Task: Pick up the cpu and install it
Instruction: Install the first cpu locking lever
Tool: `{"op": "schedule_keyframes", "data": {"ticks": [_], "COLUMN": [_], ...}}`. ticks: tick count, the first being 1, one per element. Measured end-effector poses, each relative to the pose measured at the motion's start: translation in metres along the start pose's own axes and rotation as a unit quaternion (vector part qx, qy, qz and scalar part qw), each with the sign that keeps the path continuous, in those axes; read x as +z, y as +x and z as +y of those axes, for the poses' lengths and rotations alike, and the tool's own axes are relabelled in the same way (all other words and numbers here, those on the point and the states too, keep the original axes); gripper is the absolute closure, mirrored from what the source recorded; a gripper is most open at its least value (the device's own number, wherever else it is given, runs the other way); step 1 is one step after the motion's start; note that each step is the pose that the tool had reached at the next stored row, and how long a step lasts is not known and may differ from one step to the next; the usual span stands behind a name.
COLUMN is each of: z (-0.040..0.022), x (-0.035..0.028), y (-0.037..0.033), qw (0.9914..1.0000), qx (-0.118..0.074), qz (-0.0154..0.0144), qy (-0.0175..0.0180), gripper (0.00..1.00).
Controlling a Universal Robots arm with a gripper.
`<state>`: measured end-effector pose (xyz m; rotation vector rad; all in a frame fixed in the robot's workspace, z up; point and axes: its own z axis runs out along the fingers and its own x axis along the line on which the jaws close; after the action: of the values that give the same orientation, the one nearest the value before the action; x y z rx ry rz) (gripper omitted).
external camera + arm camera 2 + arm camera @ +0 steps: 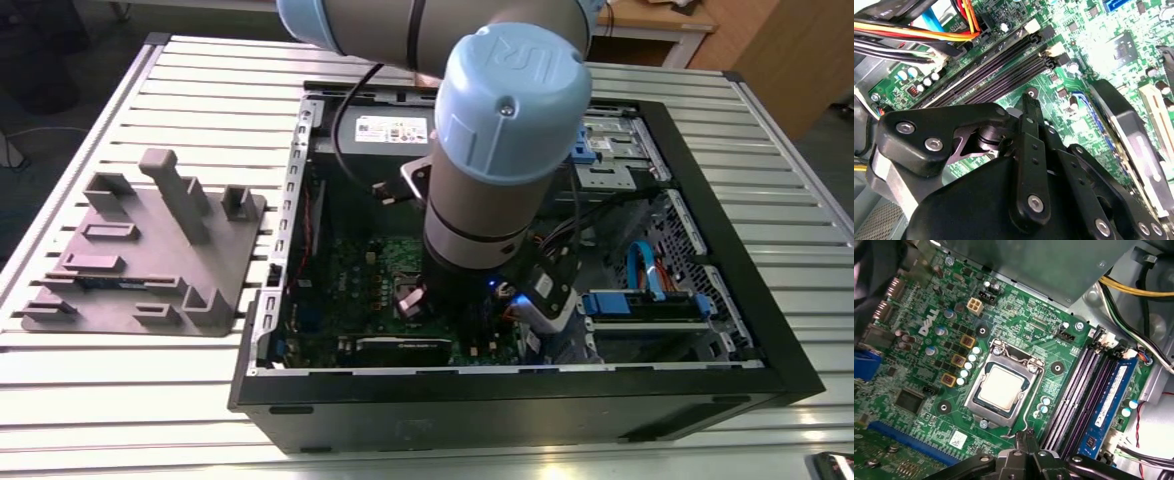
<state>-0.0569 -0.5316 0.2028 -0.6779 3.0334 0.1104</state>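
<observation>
The exterior view looks steeply down from high up and some way off at the open computer case (507, 400) on the slatted tabletop (200, 70). Both wrist views sit close inside the case, looking past the gripper (1024, 441) onto the motherboard (919, 415). They share its memory slots (994, 70).

Black end effector (1029, 107) above green motherboard (1019, 12) and dark memory slots (994, 70)

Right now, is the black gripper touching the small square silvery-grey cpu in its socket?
Apart. The first wrist view shows metal socket frame between the gripper and the cpu.
</observation>
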Motion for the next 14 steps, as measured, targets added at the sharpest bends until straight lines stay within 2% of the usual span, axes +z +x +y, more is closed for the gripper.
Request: {"op": "schedule_keyframes", "data": {"ticks": [3,5,12,14], "z": [0.0002,0.0004,0.0041,0.0048], "x": [-0.0025,-0.0032,-0.0030,-0.0028], "y": [-0.0001,-0.0002,-0.0020,-0.0024], "qw": [0.99999,0.99998,0.99988,0.99985], "qx": [0.000,0.000,0.000,0.000], "qz": [0.0036,0.0059,0.0118,0.0126], "qy": [-0.0004,0.0007,0.0102,0.0116], "gripper": [0.90,0.90,0.90,0.90]}}
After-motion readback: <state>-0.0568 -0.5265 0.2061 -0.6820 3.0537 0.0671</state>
